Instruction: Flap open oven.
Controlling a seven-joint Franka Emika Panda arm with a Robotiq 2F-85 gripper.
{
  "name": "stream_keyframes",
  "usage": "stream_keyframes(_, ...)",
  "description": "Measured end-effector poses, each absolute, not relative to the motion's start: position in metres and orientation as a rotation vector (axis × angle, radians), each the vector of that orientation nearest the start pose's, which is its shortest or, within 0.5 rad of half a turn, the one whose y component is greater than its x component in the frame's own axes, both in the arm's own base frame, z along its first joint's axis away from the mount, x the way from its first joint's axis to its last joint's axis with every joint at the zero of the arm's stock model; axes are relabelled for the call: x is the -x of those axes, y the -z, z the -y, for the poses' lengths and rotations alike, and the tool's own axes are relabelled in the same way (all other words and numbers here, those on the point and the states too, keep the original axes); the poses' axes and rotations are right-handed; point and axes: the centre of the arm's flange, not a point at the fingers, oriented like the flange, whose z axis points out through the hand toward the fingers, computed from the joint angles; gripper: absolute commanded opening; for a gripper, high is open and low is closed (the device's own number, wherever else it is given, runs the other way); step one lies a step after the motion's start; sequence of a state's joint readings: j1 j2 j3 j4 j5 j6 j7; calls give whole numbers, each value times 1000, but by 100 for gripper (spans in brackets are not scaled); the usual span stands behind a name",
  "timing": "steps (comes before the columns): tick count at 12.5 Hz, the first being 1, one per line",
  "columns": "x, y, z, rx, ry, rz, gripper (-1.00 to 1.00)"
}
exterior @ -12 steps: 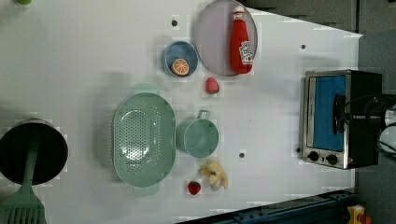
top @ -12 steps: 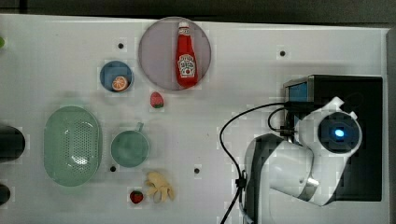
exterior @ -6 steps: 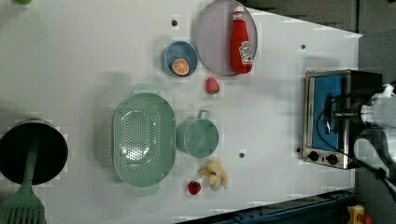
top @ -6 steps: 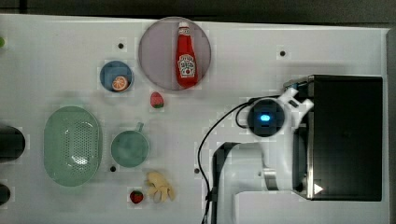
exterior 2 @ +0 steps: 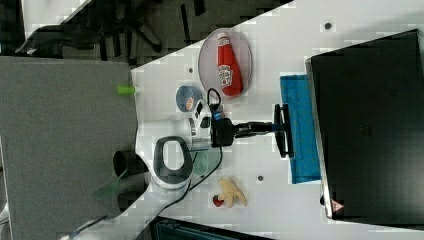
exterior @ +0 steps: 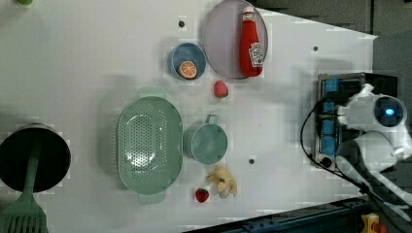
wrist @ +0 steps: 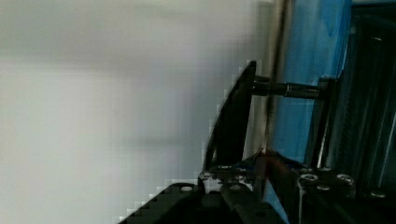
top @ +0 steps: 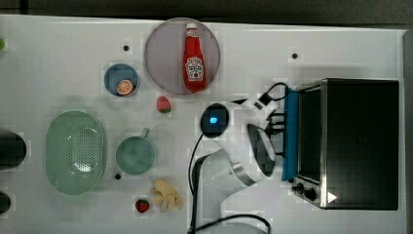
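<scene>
The oven (top: 355, 141) is sitting at the top view's right end of the white worktop (top: 58, 48), its blue glass door (exterior 2: 301, 127) facing the arm. The gripper (exterior 2: 282, 131) is pointing steeply down toward that door and is clamping the bar handle (wrist: 233, 126) between its narrowed fingers. A ketchup bottle (top: 195, 58) is lying on a plate (top: 160, 53), well apart from the oven.
</scene>
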State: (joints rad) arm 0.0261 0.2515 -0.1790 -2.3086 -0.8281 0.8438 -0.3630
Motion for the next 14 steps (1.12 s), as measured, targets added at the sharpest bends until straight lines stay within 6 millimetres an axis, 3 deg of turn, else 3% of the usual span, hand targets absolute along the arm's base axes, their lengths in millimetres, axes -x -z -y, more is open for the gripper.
stream_keyframes(3,-499,-169,44,-2499,99,-100,-65)
stream_keyframes(7,-482,-103,16,-2441,136,-116,-65)
stream_keyframes(8,-480,-96,13,-2429,137,-128,-65)
stream_keyframes(11,-483,-106,11,-2449,99,-75,-65)
stream_keyframes(14,-494,-137,12,-2538,65,148,-65)
